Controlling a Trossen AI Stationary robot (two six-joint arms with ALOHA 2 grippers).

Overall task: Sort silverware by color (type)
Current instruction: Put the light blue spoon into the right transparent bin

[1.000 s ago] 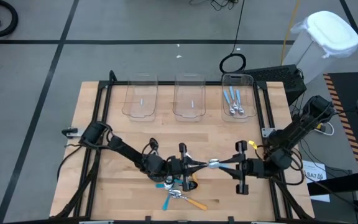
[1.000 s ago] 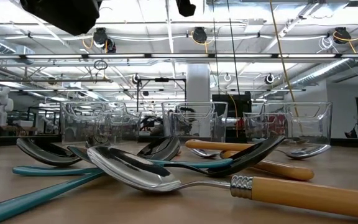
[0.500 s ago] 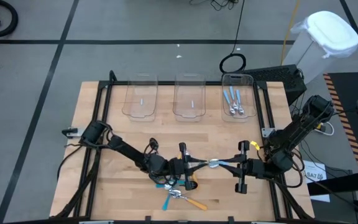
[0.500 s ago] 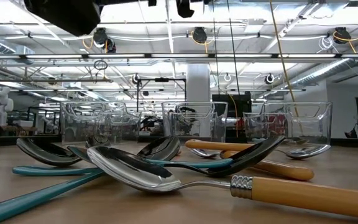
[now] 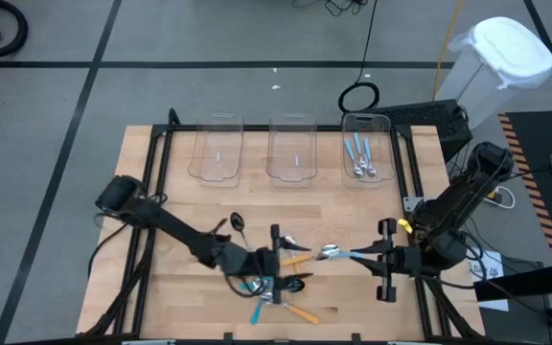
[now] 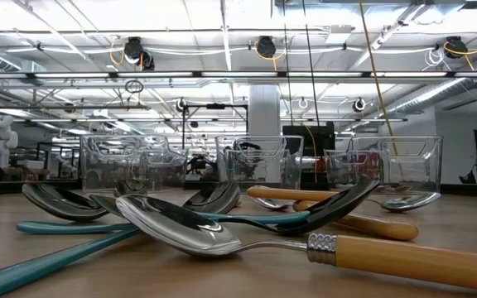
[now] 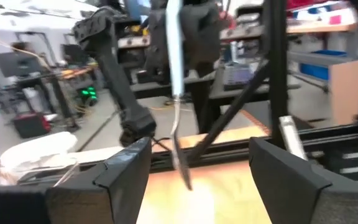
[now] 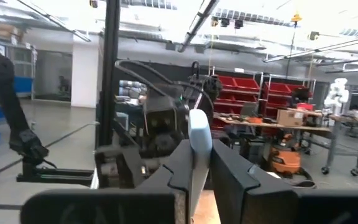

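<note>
Holding a light-blue-handled spoon with a shiny silver bowl (image 5: 338, 254) above the wooden table (image 5: 161, 192), our right claw (image 5: 370, 256) is clamped on its handle, while our left claw (image 5: 278, 261) stands open just beside the bowl end. Below it lies the pile of teal- and orange-handled spoons (image 5: 278, 295); more light-blue spoons (image 5: 360, 156) rest in the rightmost clear plastic bin (image 5: 366, 122).
</note>
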